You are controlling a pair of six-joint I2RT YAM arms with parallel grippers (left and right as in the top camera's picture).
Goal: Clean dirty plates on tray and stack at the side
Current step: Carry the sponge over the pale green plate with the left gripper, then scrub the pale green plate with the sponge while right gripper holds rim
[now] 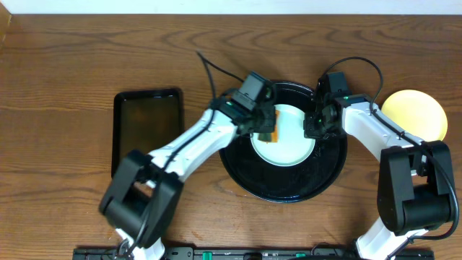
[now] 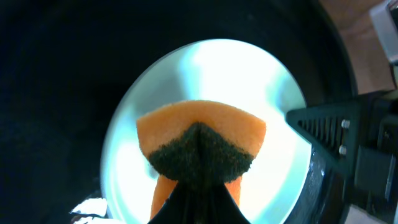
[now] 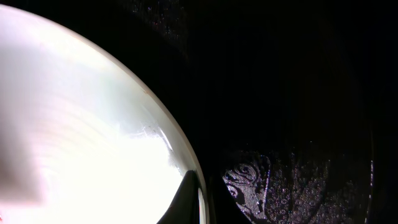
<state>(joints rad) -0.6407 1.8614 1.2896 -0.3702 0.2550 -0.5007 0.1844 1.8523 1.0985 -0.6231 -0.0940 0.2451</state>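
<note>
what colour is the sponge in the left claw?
The sponge is orange with a dark green scouring layer; the left wrist view shows it best.

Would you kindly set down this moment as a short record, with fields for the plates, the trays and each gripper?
mint-green plate: lying in the round black tray
yellow plate: on the tabletop, right of the round tray, outside it
rectangular tray: on the tabletop, left of the round tray
left gripper: shut on an orange sponge with a dark scouring side, over the mint-green plate
right gripper: shut on that plate's right rim
</note>
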